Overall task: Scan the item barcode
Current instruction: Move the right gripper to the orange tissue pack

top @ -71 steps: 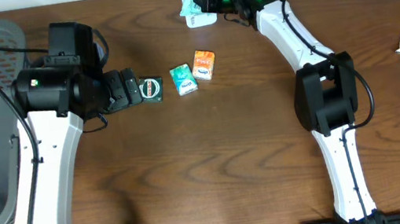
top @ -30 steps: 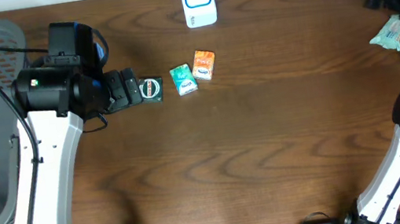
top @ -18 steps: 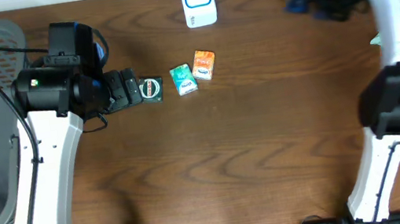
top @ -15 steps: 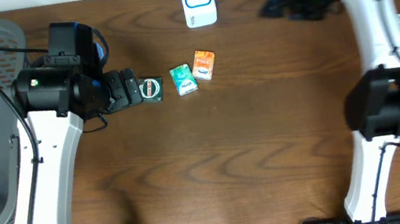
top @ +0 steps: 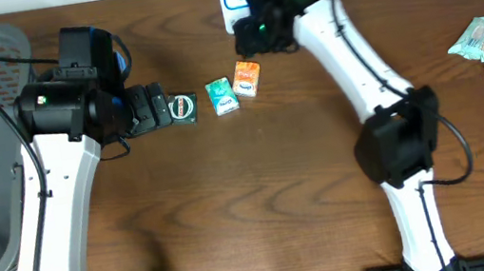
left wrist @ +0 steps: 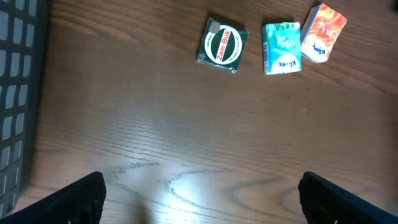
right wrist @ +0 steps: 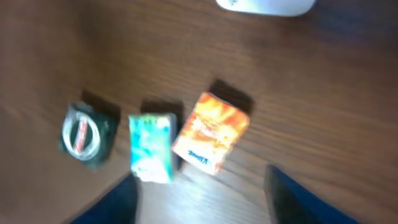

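Orange pack (top: 248, 77), from above: it lies flat on the wooden table (top: 327, 190) just beside the right pincer (top: 255, 45), close to the white scanner (top: 230, 3). The pick-up is likely the step in hand.
Left pincer (left wrist: 199, 199), own camera: fingers spread wide and empty, with the green box (left wrist: 223, 46), teal pack (left wrist: 282, 47) and orange pack in a row well ahead.
Right pincer, own camera: blurred fingers stand apart with nothing between them. The orange pack sits just ahead, askew, a small flame-printed carton with blue lettering.
Next move: probably descend, square up to its narrow sides, pinch and lift.

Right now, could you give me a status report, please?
Left gripper open, empty. Right gripper open, empty, over the orange pack. Teal pack and Zam-Buk box in line beside it on the table. Nothing blocks the orange pack.
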Robot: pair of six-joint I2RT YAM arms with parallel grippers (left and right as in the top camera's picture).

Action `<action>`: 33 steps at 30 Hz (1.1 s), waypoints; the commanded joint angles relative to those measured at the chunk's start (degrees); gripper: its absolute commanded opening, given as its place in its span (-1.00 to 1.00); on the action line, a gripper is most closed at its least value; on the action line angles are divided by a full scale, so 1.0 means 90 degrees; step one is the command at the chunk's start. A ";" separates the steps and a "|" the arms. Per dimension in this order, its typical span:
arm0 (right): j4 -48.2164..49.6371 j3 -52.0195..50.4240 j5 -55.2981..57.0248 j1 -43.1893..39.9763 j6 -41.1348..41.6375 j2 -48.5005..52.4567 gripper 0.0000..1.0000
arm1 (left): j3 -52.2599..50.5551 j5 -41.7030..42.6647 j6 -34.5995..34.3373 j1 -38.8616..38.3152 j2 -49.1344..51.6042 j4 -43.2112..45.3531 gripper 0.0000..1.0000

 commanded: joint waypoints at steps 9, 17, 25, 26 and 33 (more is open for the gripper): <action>0.0255 -0.0029 0.0721 0.0398 0.0381 0.1015 -0.78 | 0.0017 -0.0036 0.0017 0.0015 0.0000 -0.0002 0.96; -0.0287 -0.0027 0.1333 0.0304 0.0379 0.1149 -0.98 | 0.0017 -0.0036 0.0017 0.0015 0.0000 -0.0002 0.96; -0.1277 -0.0019 0.1763 0.0216 0.0476 0.1015 -0.98 | 0.0017 -0.0039 0.0017 0.0015 0.0000 -0.0002 0.96; -0.1268 -0.0019 0.1729 0.0228 0.0471 0.0950 -0.98 | 0.0017 -0.0036 0.0017 0.0015 0.0000 -0.0002 0.96; -0.0340 -0.0017 0.1426 0.0325 0.0469 0.0483 -0.98 | 0.0017 -0.0036 0.0017 0.0015 0.0000 -0.0002 0.96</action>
